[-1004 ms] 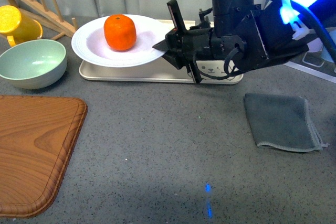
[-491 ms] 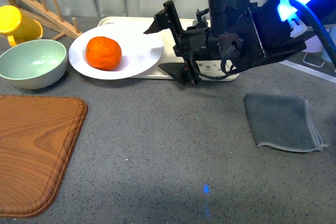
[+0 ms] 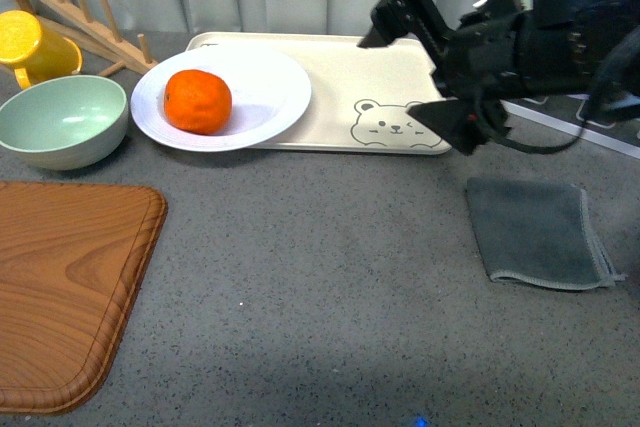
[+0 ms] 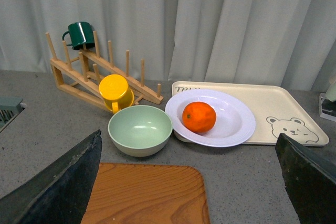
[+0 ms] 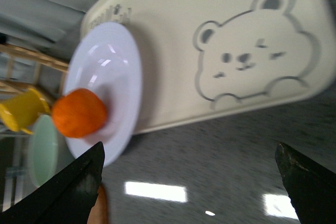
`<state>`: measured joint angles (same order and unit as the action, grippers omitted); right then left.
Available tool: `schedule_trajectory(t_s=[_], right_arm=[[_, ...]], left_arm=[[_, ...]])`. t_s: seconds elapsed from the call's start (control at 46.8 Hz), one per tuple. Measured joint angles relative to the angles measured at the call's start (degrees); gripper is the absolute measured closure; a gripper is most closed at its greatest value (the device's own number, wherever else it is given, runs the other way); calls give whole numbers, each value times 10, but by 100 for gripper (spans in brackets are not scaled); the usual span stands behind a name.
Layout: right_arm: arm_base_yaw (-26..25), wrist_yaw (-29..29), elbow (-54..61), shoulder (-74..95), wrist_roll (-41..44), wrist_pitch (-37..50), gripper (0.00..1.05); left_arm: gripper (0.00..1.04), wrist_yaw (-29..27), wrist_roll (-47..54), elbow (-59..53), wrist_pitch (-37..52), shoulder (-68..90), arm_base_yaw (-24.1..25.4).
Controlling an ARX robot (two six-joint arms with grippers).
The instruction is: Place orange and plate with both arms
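Front view shows orange [image 3: 198,101] resting on plate [image 3: 270,97], well clear of right gripper [image 3: 425,82], jaws wide and empty (left likewise), so placing looks done.

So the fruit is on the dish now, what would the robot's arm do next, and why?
Probably draw the right gripper further back and away. Its jaws are open and hold nothing, and the small bright-orange fruit already sits in the large white ridged plate, which rests partly on the beige bear tray, its outer edge overhanging toward the pale green bowl.
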<state>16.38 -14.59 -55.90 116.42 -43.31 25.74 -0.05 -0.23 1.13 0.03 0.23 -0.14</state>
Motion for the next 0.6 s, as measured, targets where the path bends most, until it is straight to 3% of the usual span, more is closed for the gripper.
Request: schedule_trajectory(t_s=[0.192,0.342,0.491,0.598], right_arm=[[-16,161,198,-160,179,67,9],[-50,246,346,-314,281,92,9],[-71,272,449,-462,350,97,9],[-83,226,515,-427,397,319,24]], left_arm=[[7,0,0,0,0,0,0],[7,0,0,0,0,0,0],[7,0,0,0,0,0,0],[7,0,0,0,0,0,0]])
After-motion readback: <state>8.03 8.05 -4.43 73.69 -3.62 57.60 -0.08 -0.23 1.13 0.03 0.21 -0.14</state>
